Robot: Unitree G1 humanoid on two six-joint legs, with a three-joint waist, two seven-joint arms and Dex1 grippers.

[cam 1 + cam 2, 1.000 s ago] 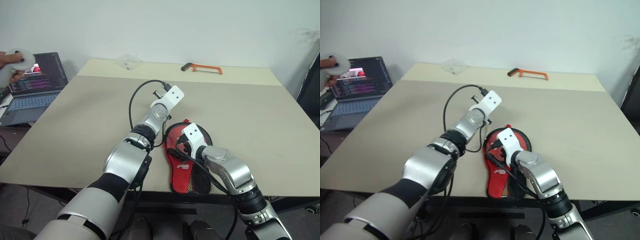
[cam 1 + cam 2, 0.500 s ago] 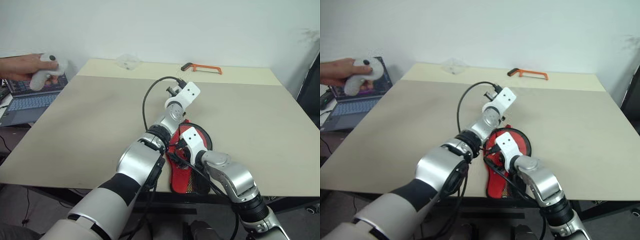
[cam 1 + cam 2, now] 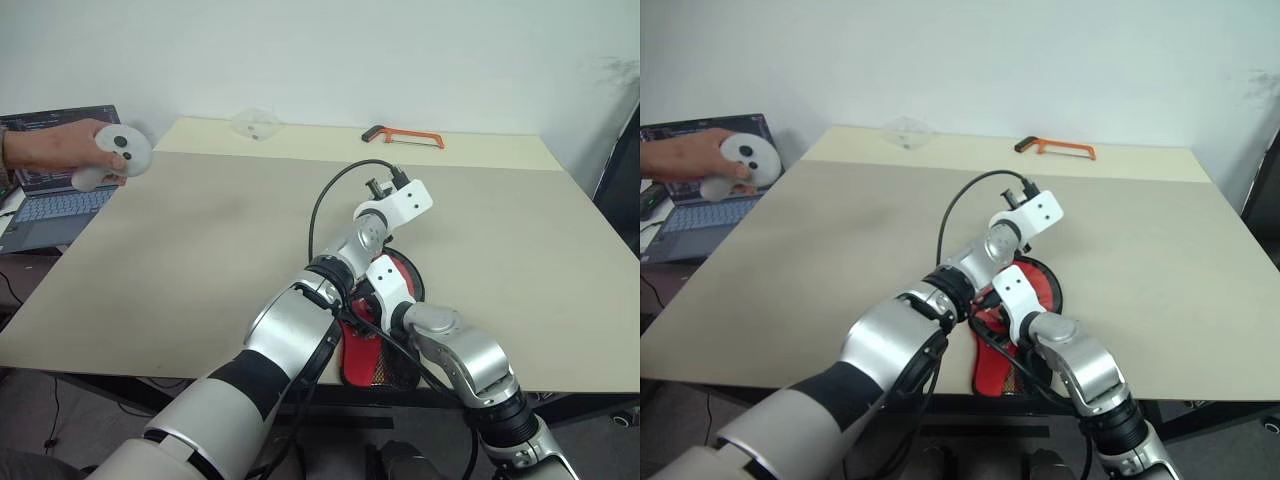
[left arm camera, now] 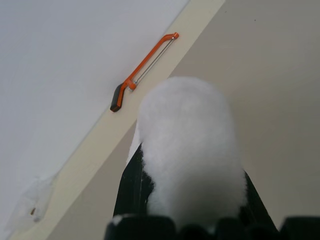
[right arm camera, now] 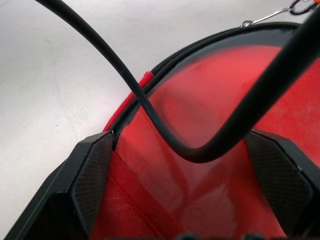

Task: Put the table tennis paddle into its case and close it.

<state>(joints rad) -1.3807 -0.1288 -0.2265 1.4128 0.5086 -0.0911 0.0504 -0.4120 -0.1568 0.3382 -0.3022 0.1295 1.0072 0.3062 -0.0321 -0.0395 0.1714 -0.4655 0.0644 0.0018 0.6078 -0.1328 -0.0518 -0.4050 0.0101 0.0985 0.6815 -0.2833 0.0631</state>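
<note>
Right claw is hanging spread wide over the case, which is lying at the table's six o'clock edge. The paddle's red face is seemingly sitting inside. The left claw is nearly closed on something white and fluffy. It should be taking the zip pull while the right is pinning the fabric.

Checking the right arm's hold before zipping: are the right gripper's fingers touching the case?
Cannot tell. In the right wrist view the right gripper stands open, its fingers straddling the case, but no contact or gap shows plainly.

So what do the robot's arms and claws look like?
Both arms are shiny silver with black joints. The left arm and right arm each end in a white wrist block, with looping black cables. The right gripper has two black, textured fingers.
</note>
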